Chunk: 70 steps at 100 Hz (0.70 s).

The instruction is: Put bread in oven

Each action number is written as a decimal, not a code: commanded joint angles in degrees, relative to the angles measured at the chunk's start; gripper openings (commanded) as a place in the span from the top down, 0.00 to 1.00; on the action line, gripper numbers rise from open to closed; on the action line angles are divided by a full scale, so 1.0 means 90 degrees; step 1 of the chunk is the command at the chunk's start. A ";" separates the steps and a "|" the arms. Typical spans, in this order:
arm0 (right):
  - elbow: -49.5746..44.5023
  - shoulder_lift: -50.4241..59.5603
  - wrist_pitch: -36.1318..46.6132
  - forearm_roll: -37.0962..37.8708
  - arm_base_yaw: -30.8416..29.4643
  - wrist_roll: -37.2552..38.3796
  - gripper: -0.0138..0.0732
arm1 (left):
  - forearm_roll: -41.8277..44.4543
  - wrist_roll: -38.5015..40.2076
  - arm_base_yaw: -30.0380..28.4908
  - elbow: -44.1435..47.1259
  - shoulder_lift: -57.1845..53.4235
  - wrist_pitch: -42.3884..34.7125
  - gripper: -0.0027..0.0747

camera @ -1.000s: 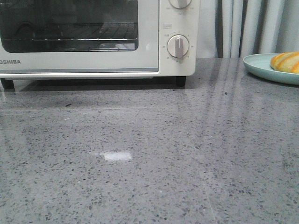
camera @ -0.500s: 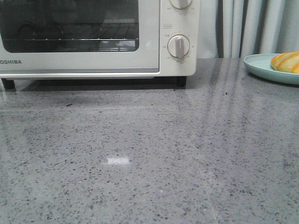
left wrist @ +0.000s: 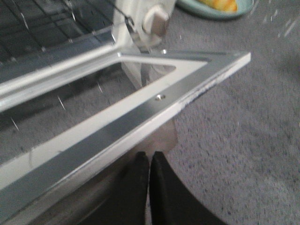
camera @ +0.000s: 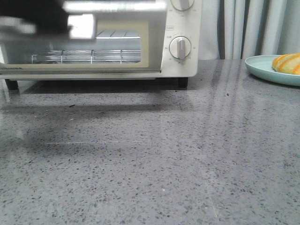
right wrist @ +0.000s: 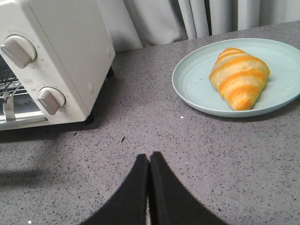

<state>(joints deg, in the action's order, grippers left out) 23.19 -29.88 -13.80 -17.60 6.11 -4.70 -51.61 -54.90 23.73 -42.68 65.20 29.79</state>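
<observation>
Right fingers [right wrist: 149,161] are seen pressed together, nothing between them, hovering over bare grey surface [right wrist: 140,117]. Ahead of them and off to one side, well apart, the bread [right wrist: 239,77] is seen lying on a teal plate [right wrist: 192,84]; further off to the other side, the oven [right wrist: 61,56] with two round dials is seen. Left fingers [left wrist: 149,161] are likewise seen closed tip to tip, empty, just below the edge of the oven door [left wrist: 140,117], which is seen hanging partly open and motion-blurred. Contact with the door cannot be told. Beyond the door, the wire rack [camera: 89,56] is seen inside. Bread sits far from the left fingers, past the oven corner, at the surface's right edge in the front view.
</observation>
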 commanded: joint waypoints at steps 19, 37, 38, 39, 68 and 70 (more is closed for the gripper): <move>0.0233 -0.0097 0.0567 -0.0003 -0.0008 -0.0046 0.90 | 0.0386 0.0027 -0.0058 0.0196 0.0232 -0.0740 0.99; 0.0259 -0.0097 0.0583 -0.0053 -0.0008 -0.0046 0.90 | 0.0243 0.0027 -0.0058 0.0181 0.0116 -0.0471 0.99; 0.0281 -0.0097 0.0583 -0.0053 -0.0008 -0.0046 0.90 | 0.0226 0.0027 -0.0058 0.0181 0.0099 -0.0471 0.99; 0.0288 -0.0097 0.0583 -0.0053 -0.0008 -0.0046 0.90 | 0.0226 0.0027 -0.0058 0.0181 0.0068 -0.0471 0.99; 0.0778 -0.0107 0.0692 -0.0053 -0.0008 -0.0046 0.90 | 0.0216 0.0027 -0.0058 0.0181 -0.1011 -0.0153 0.99; 0.0796 -0.0107 0.0680 -0.0053 -0.0008 -0.0046 0.90 | 0.0216 0.0027 -0.0058 0.0181 -0.1086 -0.0085 0.99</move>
<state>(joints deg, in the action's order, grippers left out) 27.32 -30.36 -12.43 -17.83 6.11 -4.70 -47.09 -54.75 23.38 -38.82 58.85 30.58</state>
